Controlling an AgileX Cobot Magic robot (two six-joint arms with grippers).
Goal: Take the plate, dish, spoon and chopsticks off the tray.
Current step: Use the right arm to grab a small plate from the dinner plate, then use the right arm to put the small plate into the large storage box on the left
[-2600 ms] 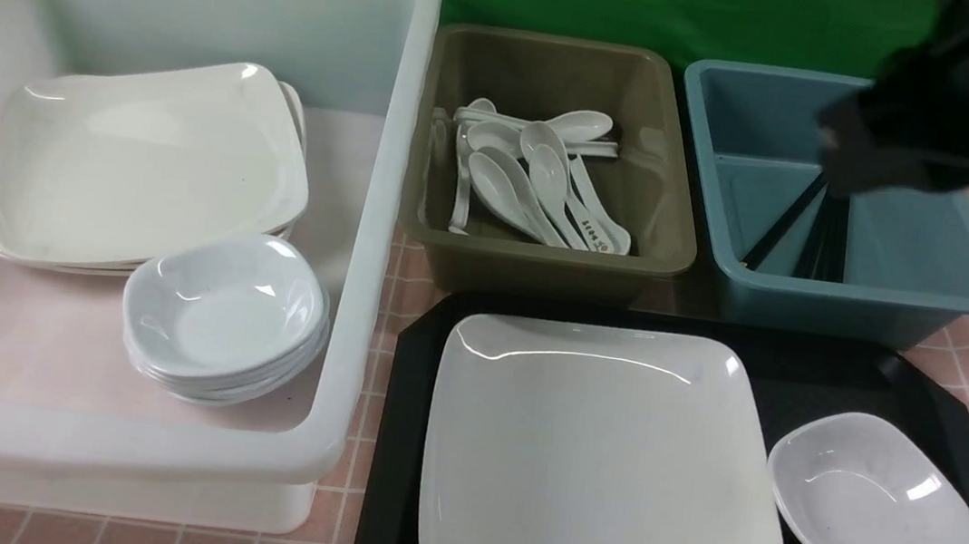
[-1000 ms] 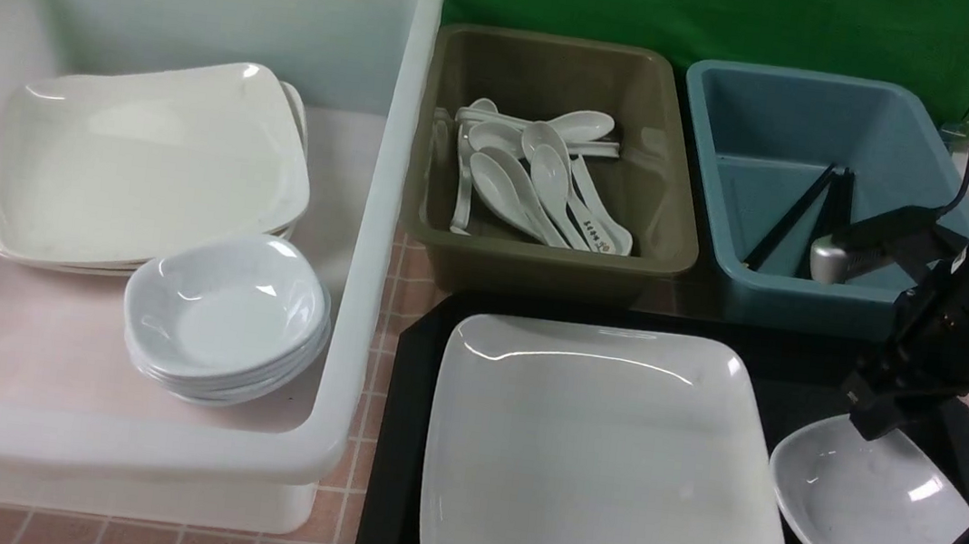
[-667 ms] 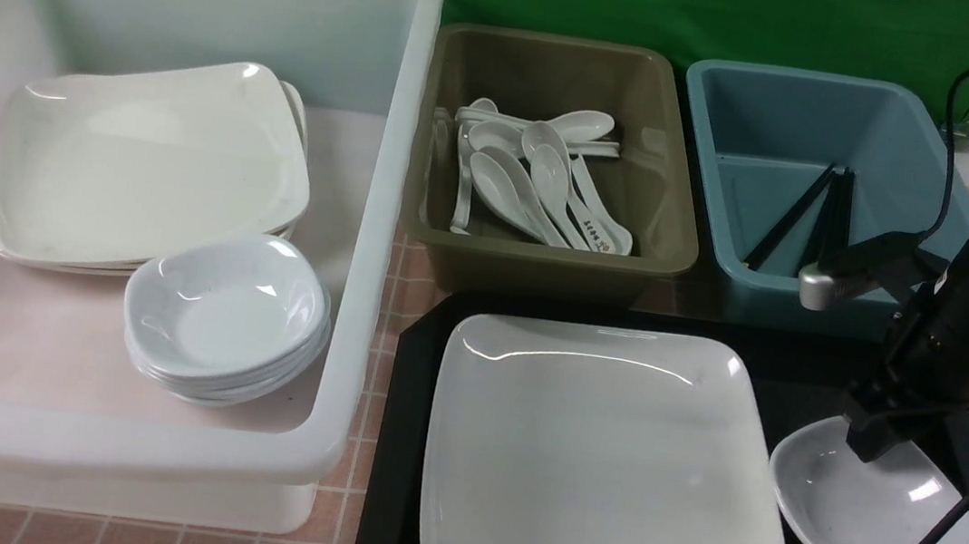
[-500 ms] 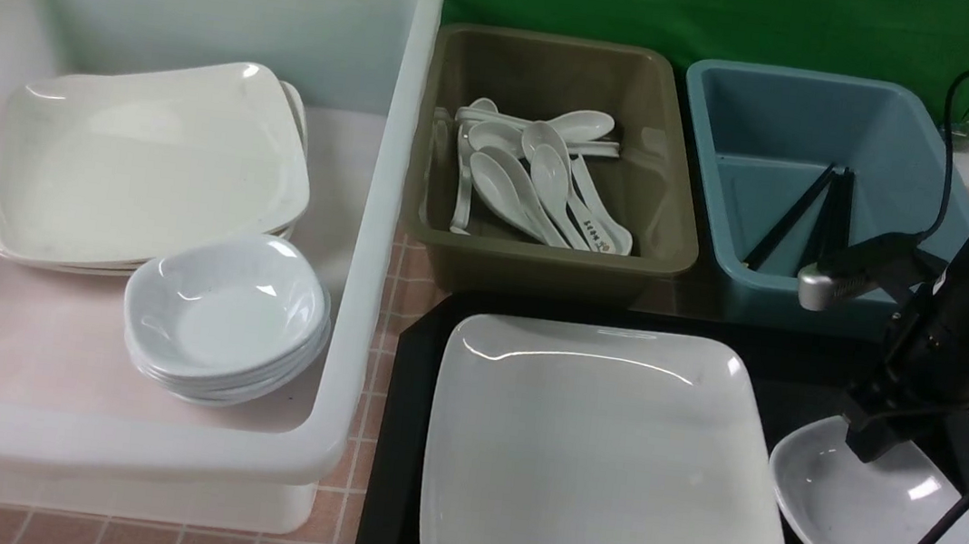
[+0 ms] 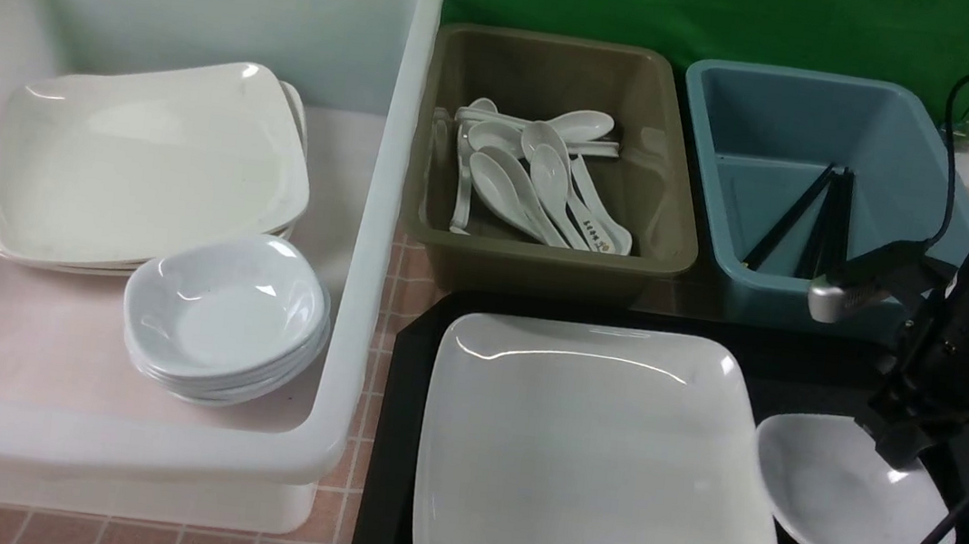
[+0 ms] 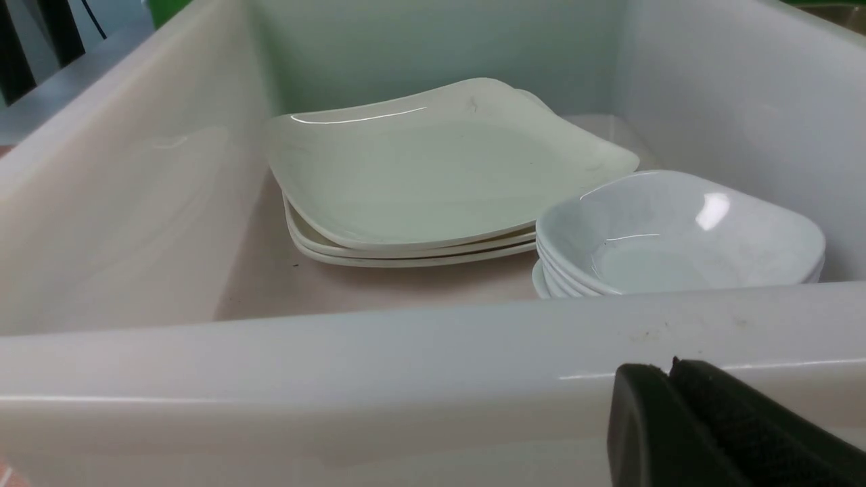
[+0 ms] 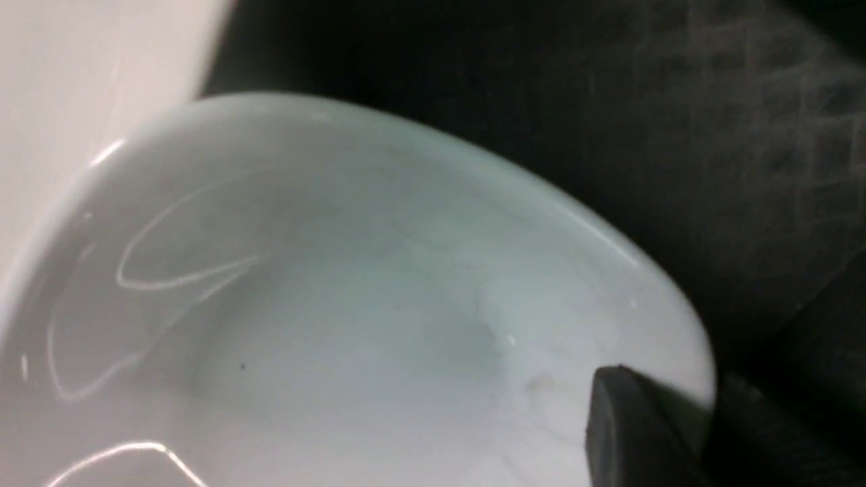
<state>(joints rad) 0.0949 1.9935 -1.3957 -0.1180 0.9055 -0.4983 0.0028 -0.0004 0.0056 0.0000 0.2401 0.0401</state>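
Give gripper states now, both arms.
left gripper: closed, holding nothing.
right gripper: closing on the rim of the dish.

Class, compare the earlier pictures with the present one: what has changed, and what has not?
The right gripper left the blue tub, came down and began closing on the far rim of the dish, dragging it left towards the plate, which slid slightly left. The tray, white tub, olive tub and their contents stayed put.

Right hand point(image 7: 697, 414) closing on dish point(image 7: 338, 304) rim (glossy white), tray point(image 7: 676, 101) beneath
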